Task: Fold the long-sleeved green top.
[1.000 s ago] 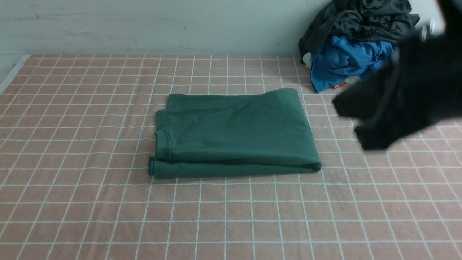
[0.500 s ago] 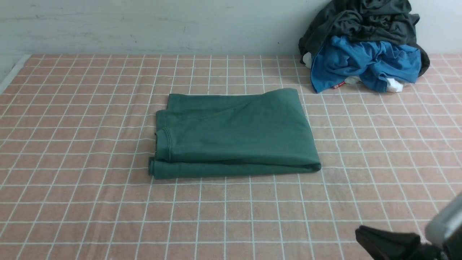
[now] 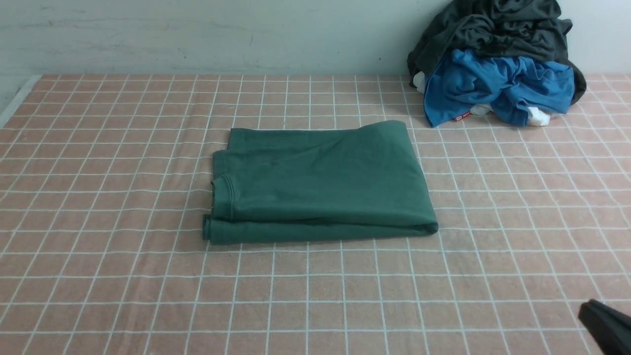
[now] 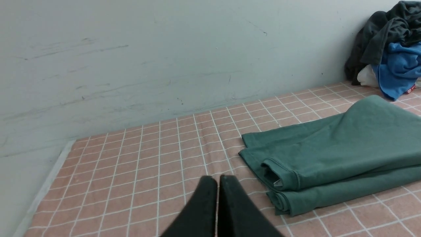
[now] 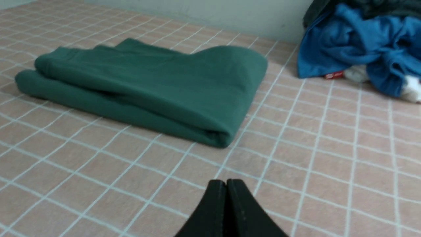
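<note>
The green long-sleeved top [image 3: 320,185] lies folded into a thick rectangle in the middle of the checked cloth, its ribbed edge at the left side. It also shows in both wrist views [image 4: 335,154] [image 5: 148,87]. My left gripper [image 4: 218,179] is shut and empty, held up well short of the top, nearer the front. It is out of the front view. My right gripper [image 5: 226,182] is shut and empty, off the top's folded corner. Only a black tip of it [image 3: 604,323] shows at the front view's lower right corner.
A heap of clothes sits at the back right against the wall: a dark grey-black garment [image 3: 493,24] over a bright blue one [image 3: 493,84]. The pale wall [image 3: 197,34] bounds the far side, and the cloth's left edge [image 3: 17,101] runs beside a pale strip.
The right arm has swung from in front of the clothes heap down to the lower right corner and nearly left the front view. The top has not moved.
</note>
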Tool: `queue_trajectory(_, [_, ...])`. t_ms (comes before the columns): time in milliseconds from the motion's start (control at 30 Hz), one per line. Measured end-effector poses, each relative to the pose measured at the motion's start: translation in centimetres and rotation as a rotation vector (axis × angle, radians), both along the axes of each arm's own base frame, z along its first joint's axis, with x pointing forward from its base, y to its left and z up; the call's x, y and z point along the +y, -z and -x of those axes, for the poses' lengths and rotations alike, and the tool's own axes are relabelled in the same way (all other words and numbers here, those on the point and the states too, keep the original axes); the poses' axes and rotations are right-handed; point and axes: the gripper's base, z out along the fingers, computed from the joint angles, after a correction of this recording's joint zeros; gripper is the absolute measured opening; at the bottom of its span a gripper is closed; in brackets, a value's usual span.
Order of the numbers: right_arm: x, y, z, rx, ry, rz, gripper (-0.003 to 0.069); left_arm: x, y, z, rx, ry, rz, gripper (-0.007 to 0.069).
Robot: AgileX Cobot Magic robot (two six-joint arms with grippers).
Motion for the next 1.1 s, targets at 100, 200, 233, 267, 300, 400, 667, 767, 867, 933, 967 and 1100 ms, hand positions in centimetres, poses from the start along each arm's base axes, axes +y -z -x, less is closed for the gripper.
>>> queue_trajectory(100, [-1.0,-0.2,0.8,-0.033,0.089,0.014,-0.0013,0.0,0.0,0.0,0.0,0.0,0.0,-0.0007])
queue_trajectory(200, [-2.1,0.1,1.6,-0.033,0.215,0.027,-0.0013,0.0,0.0,0.0,0.0,0.0,0.0,-0.0007])
queue_trajectory(233, [-2.1,0.0,1.7,-0.046,0.223,0.023,-0.0013,0.0,0.0,0.0,0.0,0.0,0.0,-0.0007])
queue_trajectory(267, [-2.4,0.3,2.1,-0.022,0.265,0.001,-0.0013,0.0,0.0,0.0,0.0,0.0,0.0,-0.0007])
queue_trajectory(300, [-2.6,0.4,2.3,-0.011,0.284,0.001,-0.0013,0.0,0.0,0.0,0.0,0.0,0.0,-0.0007])
queue_trajectory(400, [-2.9,1.0,2.8,0.038,0.331,-0.015,-0.0013,0.0,0.0,0.0,0.0,0.0,0.0,-0.0007])
queue_trajectory(667, [-3.0,1.0,2.9,0.035,0.344,-0.021,-0.0013,0.0,0.0,0.0,-0.002,0.0,0.0,-0.0007])
queue_trajectory(767, [-3.0,1.0,2.9,0.035,0.344,-0.021,-0.0013,0.0,0.0,0.0,-0.002,0.0,0.0,-0.0007])
queue_trajectory(867, [-3.0,1.0,2.9,0.035,0.344,-0.021,-0.0013,0.0,0.0,0.0,-0.002,0.0,0.0,-0.0007])
queue_trajectory(933, [-3.0,1.0,2.9,0.035,0.344,-0.022,-0.0013,0.0,0.0,0.0,-0.002,0.0,0.0,-0.0007])
queue_trajectory(967, [-3.0,1.0,2.9,0.035,0.344,-0.022,-0.0013,0.0,0.0,0.0,-0.002,0.0,0.0,-0.0007])
queue_trajectory(1100, [-3.0,1.0,2.9,0.036,0.345,-0.02,-0.0013,0.0,0.0,0.0,-0.002,0.0,0.0,-0.0007])
